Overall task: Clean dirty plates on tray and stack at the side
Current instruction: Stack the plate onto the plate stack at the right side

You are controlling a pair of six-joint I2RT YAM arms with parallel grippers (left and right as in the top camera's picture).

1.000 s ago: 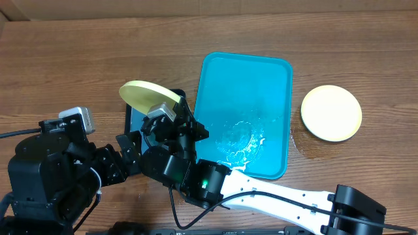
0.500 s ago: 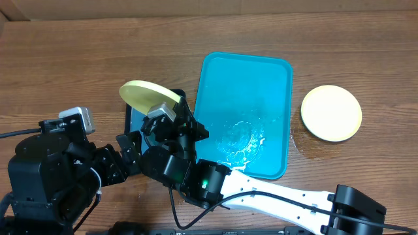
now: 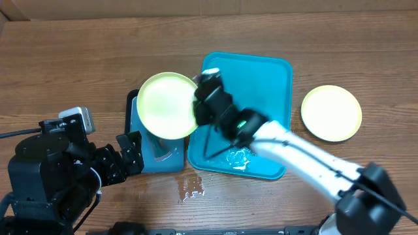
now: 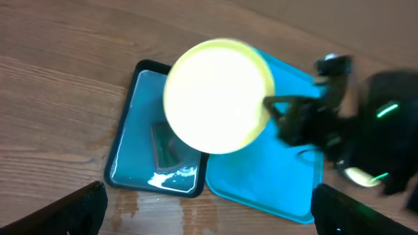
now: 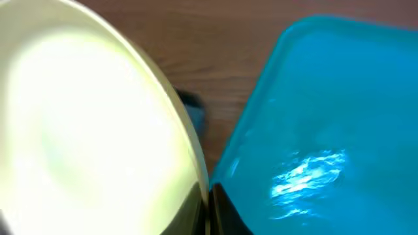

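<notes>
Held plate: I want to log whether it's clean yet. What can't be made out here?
Held plate: all three views show only its pale eating face; the underside is turned away.
Plate at the side: overhead, face up; any plates beneath cannot be told.
Small tray: overhead and left wrist, the held plate covers part of its mat.
Right gripper: right wrist, jaws mostly cut off by the bottom edge.

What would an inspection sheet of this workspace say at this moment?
Surface: wooden table, wet patch near its front edge.
Job's things: held plate, pale eating face up, above the small tray; second plate right side up right of the teal tray; teal tray wet, no plates in it.
Clutter: small tray, black-edged, blue-grey mat.
Pincers: right pincer shut on held plate's rim; left pincer open, empty.
Cables: black cable at left.
Surroundings: pale board behind table.
</notes>
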